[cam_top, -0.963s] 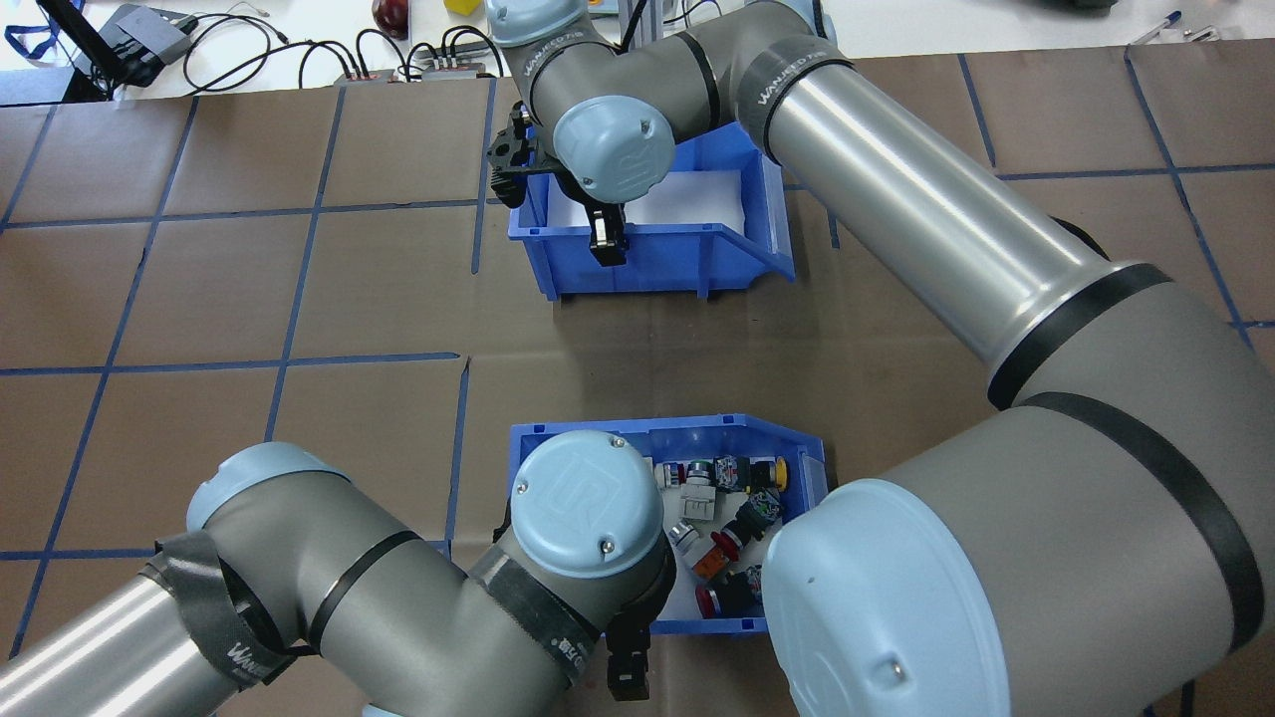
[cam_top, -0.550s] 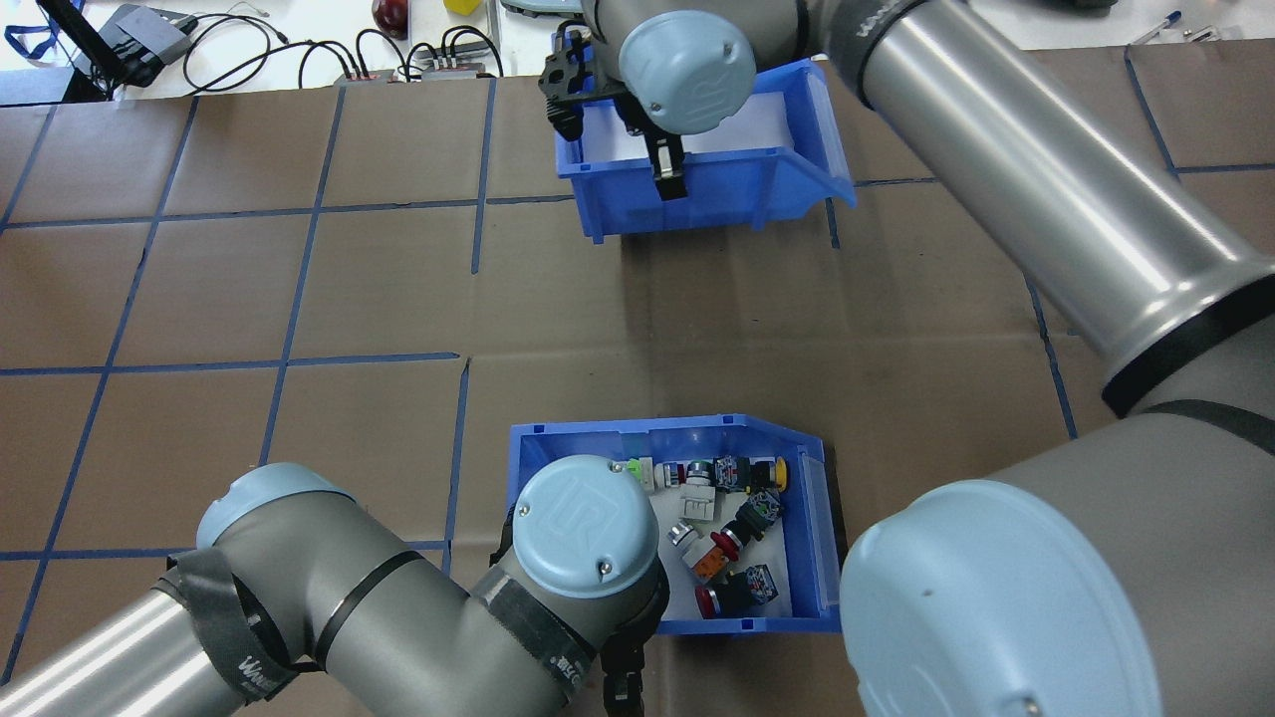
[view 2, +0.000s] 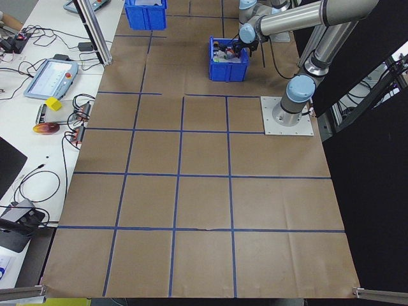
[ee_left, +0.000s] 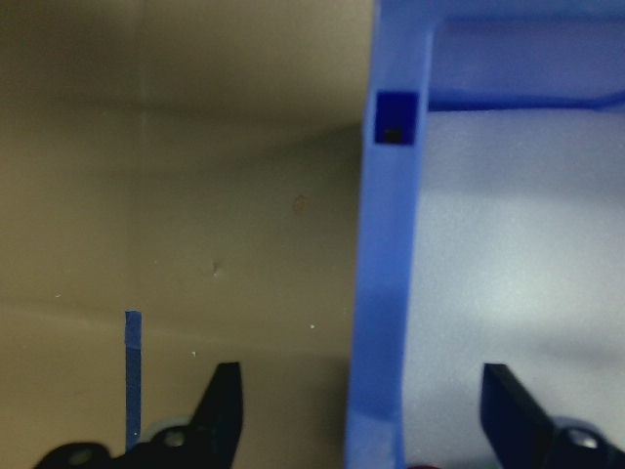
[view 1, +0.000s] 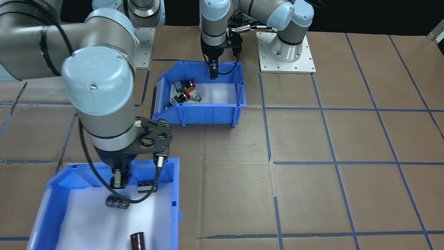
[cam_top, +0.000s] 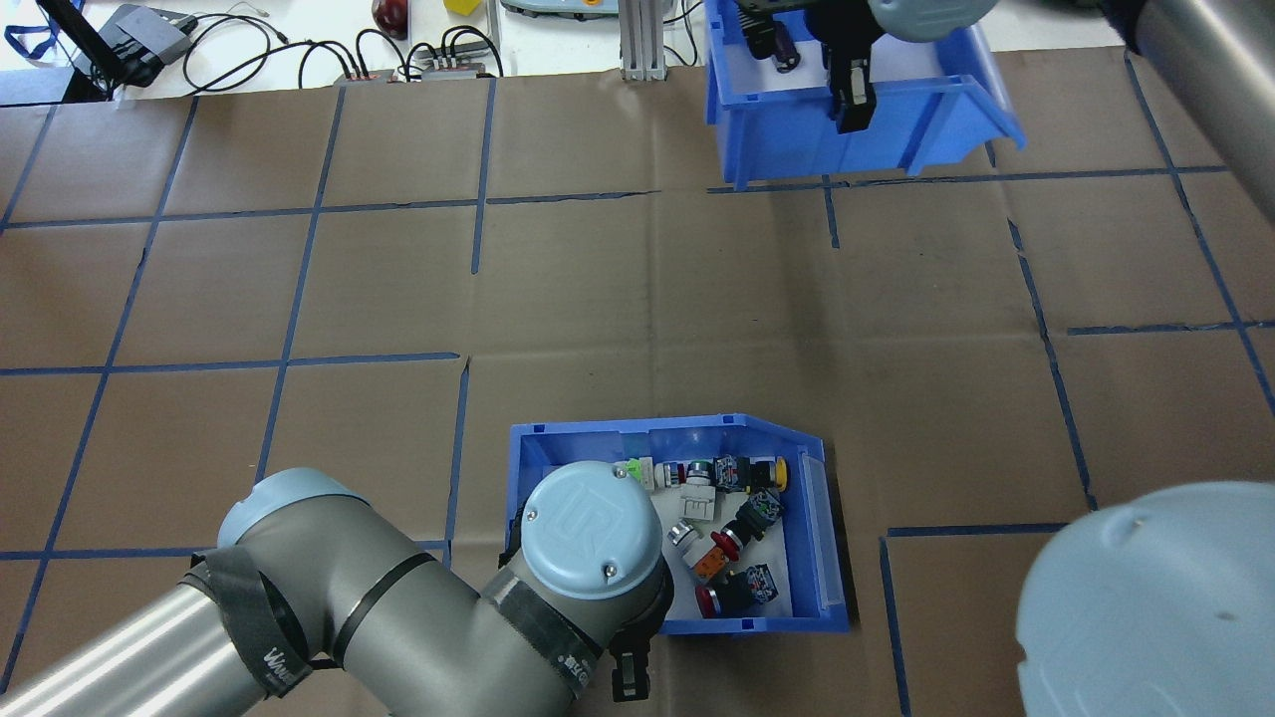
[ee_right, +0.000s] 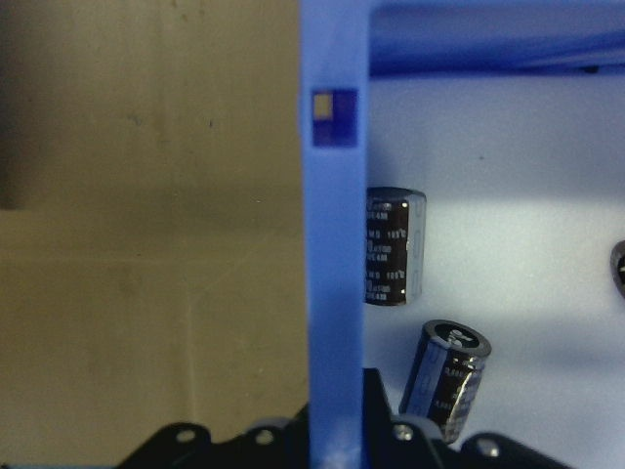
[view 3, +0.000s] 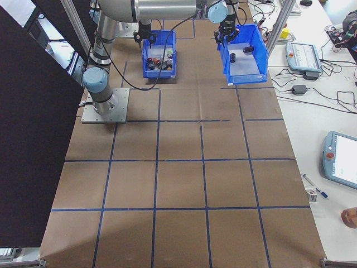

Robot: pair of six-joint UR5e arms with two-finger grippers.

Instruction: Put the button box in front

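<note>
The button box (cam_top: 819, 518) is a blue bin with a white liner and colourful push-buttons (cam_top: 732, 538). It stands on the table at the robot's near edge and also shows in the front view (view 1: 208, 114). My left gripper (ee_left: 363, 410) is open and straddles the box's rear wall, one finger outside and one inside, neither touching it. From the front, the left gripper (view 1: 214, 71) hangs over that wall. My right gripper (cam_top: 852, 100) is shut on the wall of the other blue bin (cam_top: 896, 129), which holds black cylinders (ee_right: 391, 244). That bin sits at the far right.
Cables and a power strip (cam_top: 398, 65) lie beyond the table's far edge, beside an aluminium post (cam_top: 637, 40). The arms' base plates (view 1: 286, 52) sit behind the button box. Brown paper with blue tape lines (cam_top: 299, 289) covers the table.
My right arm has carried the other blue bin from the far middle up and to the right, toward the far corner. The left arm and the button box have hardly moved.
</note>
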